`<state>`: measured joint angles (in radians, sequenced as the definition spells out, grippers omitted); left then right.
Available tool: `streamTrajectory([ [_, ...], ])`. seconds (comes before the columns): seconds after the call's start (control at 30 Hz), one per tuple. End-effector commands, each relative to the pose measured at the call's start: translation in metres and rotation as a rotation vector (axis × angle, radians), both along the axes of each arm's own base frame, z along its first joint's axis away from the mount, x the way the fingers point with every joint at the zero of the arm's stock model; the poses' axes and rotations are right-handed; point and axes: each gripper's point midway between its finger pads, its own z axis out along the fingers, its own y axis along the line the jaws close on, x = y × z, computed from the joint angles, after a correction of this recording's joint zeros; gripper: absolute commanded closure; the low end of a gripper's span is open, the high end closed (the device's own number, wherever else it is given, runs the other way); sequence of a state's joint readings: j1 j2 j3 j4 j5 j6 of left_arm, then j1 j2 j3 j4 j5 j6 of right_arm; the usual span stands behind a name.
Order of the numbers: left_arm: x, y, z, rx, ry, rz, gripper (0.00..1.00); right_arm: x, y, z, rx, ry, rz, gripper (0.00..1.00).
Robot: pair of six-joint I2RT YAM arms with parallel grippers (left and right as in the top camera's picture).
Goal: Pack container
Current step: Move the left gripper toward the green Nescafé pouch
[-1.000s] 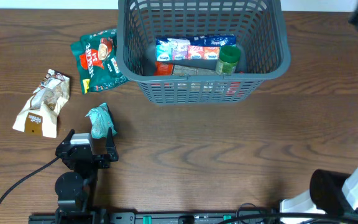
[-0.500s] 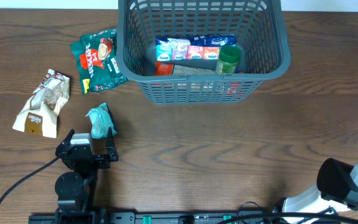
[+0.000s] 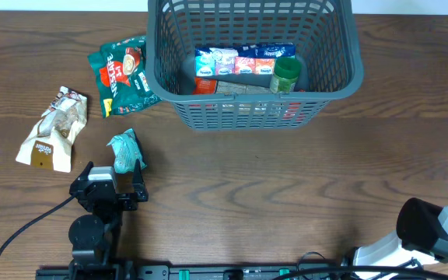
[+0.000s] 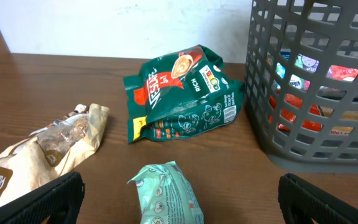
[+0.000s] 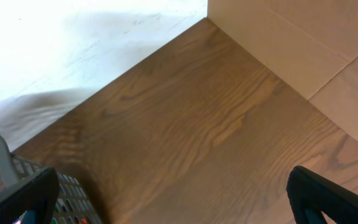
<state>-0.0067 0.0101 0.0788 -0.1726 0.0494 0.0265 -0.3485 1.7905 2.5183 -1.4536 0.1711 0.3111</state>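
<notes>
Black left fingers [image 4: 42,200] and right fingers [image 5: 18,202] spread wide, empty.

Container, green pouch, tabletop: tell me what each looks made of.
Container: moulded plastic, matte dark grey; the uniform lattice slots and rounded rim suggest it. Green pouch: likely plastic or foil film, glossy; it crinkles and catches light. Tabletop: wood or wood-look laminate, smooth brown grain; unclear which.

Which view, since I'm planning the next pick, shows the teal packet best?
Left wrist: the teal packet lies close and central, its crumpled wrapper clear. Overhead shows it small, just ahead of the left gripper. Right wrist misses it.
</notes>
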Motion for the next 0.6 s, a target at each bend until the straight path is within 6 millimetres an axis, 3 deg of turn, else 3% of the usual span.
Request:
streamTrajectory([
  [0.0,0.0,-0.01,-0.007,-0.021,0.014,-0.058,0.02,-0.004,0.001,0.005,0.006,-0.018,-0.006,0.01],
  [0.13,-0.005,-0.011,-0.001,-0.136,0.076,-0.035,0.02,-0.004,0.001,0.005,0.006,-0.018,-0.006,0.01],
  [0.33,-0.004,-0.005,0.032,-0.163,0.269,0.019,0.02,-0.004,0.001,0.005,0.006,-0.018,-0.005,0.01],
  [0.43,0.015,-0.006,0.06,-0.163,0.365,0.026,0.02,-0.004,0.001,0.005,0.006,-0.018,-0.006,0.01],
  [0.57,0.06,-0.007,0.113,-0.166,0.413,0.021,0.01,-0.004,0.001,0.005,0.006,-0.018,-0.006,0.01],
])
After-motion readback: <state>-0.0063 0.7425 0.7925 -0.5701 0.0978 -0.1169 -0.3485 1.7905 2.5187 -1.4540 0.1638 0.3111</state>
